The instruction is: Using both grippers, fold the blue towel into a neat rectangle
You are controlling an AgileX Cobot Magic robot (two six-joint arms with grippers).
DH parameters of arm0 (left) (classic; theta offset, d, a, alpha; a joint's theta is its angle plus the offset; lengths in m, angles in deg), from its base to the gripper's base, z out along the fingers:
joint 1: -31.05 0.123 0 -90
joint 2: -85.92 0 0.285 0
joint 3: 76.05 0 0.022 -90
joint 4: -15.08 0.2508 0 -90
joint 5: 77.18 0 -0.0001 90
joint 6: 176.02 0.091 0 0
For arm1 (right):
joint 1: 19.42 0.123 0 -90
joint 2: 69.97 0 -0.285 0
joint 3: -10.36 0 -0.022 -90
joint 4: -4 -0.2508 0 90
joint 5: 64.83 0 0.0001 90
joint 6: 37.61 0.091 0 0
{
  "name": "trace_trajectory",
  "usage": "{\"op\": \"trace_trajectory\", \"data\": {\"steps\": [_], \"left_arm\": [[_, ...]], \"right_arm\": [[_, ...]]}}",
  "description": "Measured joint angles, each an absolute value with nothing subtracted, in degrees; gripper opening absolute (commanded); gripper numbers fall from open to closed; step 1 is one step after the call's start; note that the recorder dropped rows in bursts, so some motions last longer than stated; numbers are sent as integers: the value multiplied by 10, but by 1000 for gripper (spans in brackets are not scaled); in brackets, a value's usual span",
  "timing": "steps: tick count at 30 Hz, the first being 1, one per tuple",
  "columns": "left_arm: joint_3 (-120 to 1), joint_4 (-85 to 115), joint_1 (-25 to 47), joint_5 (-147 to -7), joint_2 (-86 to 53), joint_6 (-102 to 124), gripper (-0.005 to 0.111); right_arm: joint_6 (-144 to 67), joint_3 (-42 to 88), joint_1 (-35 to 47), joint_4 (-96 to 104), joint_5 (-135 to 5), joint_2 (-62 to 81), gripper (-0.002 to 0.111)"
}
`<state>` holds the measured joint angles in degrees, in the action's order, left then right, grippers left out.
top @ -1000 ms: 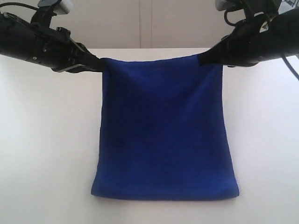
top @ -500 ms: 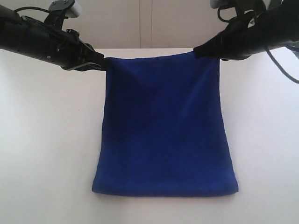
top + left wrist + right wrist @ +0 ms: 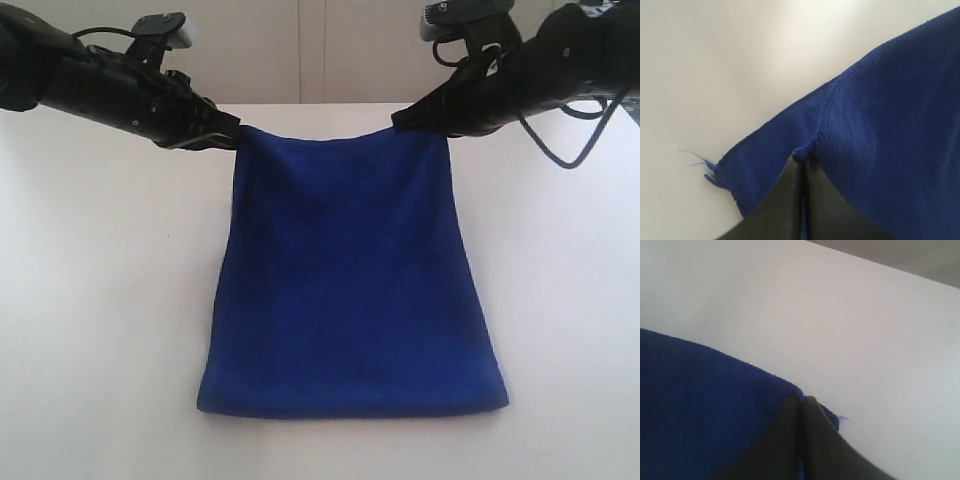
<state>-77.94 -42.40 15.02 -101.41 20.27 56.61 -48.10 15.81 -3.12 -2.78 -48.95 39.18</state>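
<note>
Two black claws, left claw (image 3: 228, 137) and right claw (image 3: 402, 122), clamp raised corners of the deep royal-blue terry towel (image 3: 350, 280); mid-fold, that edge probably needs laying down away from the near hem.

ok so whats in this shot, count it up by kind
deep blue terry cloth towel: 1
black pincer tools, each shut on a towel corner: 2 (left tool, right tool)
white flat table: 1
total: 4
</note>
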Motion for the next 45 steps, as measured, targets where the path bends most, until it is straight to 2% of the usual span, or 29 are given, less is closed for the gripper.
{"op": "trace_trajectory", "data": {"steps": [21,33,35,40,43,45], "left_arm": [[-826,-434,150,-958,315,567,0],[-826,-437,150,-909,335,567,1],[-826,-437,150,-904,335,567,9],[-826,-437,150,-899,335,567,41],[-826,-437,150,-897,335,567,51],[-826,-437,150,-897,335,567,53]], "right_arm": [[-481,129,-31,-28,-554,495,0],[-481,129,-31,-27,-593,529,0],[-481,129,-31,-27,-594,529,0],[-481,129,-31,-27,-594,529,0],[-481,129,-31,-27,-594,529,0],[-481,129,-31,-27,-596,529,0]]}}
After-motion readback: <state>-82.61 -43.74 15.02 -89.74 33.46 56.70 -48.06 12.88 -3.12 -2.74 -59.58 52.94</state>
